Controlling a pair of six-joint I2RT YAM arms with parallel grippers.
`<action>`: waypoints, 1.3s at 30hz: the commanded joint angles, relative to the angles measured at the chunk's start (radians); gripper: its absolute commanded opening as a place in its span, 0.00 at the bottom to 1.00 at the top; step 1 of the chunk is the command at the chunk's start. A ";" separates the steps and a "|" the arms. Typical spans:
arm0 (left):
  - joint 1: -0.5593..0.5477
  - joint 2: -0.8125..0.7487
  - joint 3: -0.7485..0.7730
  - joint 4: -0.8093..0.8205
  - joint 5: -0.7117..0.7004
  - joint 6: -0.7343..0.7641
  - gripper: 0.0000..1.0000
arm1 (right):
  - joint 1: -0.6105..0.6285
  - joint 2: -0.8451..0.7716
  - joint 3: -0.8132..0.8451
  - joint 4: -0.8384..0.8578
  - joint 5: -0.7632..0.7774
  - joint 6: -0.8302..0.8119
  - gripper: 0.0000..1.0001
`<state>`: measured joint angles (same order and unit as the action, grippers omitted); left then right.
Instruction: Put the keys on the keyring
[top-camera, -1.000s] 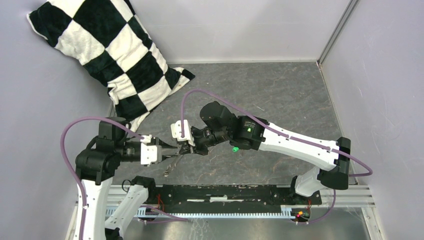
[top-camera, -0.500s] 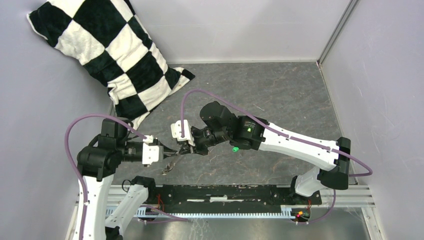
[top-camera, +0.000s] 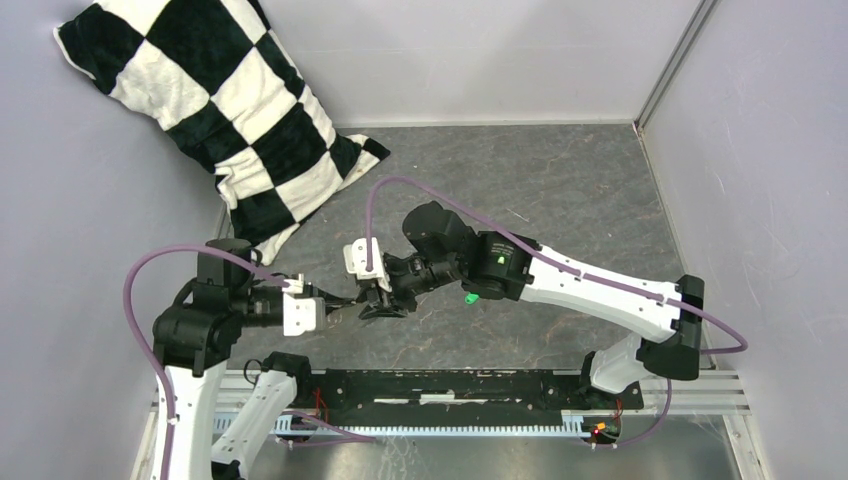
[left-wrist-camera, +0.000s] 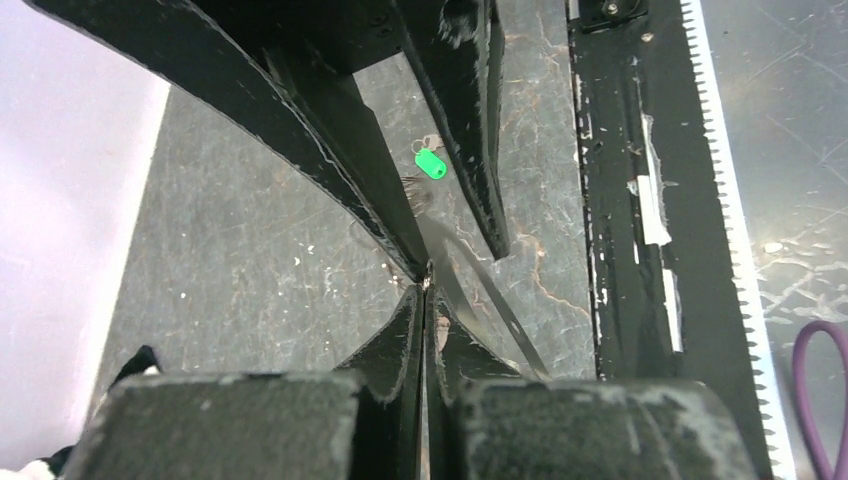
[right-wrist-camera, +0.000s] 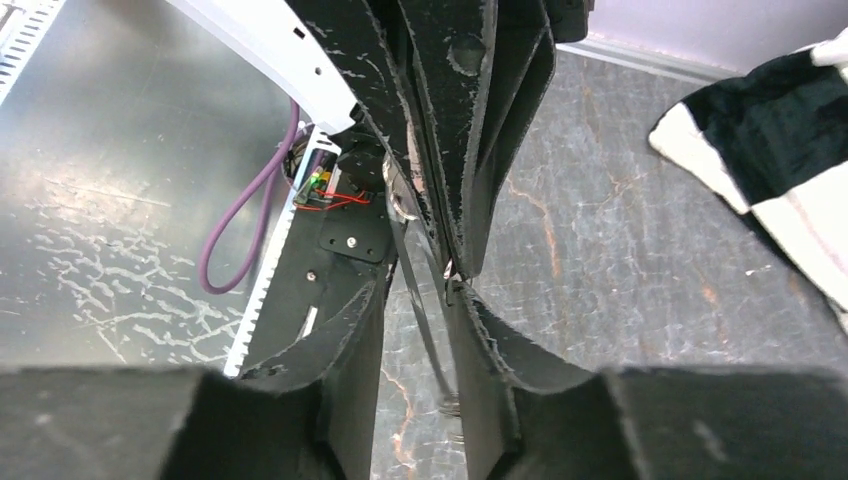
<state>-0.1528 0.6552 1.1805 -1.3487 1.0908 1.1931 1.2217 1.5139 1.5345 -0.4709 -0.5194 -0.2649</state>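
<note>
Hold: left gripper (left-wrist-camera: 425, 283) pinched shut on keyring (left-wrist-camera: 455, 295); right gripper (right-wrist-camera: 415, 290) jaws slightly parted around keyring. Keep keyring steady; right gripper should fetch green-tagged key (left-wrist-camera: 430, 163) lying beyond keyring.

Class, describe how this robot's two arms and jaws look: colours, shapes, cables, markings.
The left arm and right arm have white shells with black joint housings. Each trails a looping purple cable. The right arm carries a small green light. The jaws are black, scuffed, tapering blades on white wrist blocks.

Left pincer (left-wrist-camera: 427, 285) clamped on the keyring (left-wrist-camera: 500, 315); the green-tagged keys (left-wrist-camera: 431, 163) lie on the grey table (left-wrist-camera: 250, 260) beyond
</note>
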 joint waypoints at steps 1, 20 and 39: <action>0.001 -0.024 -0.017 0.090 0.062 -0.064 0.02 | -0.016 -0.103 -0.040 0.116 0.002 0.042 0.43; 0.001 -0.009 0.004 0.449 0.446 -0.504 0.02 | -0.256 -0.514 -0.657 0.718 -0.184 0.401 0.88; -0.001 0.090 0.112 0.449 0.543 -0.474 0.02 | -0.256 -0.350 -0.688 1.250 -0.325 0.740 0.74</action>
<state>-0.1528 0.7338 1.2499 -0.9283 1.5276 0.7452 0.9665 1.1210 0.8398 0.6487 -0.8383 0.3878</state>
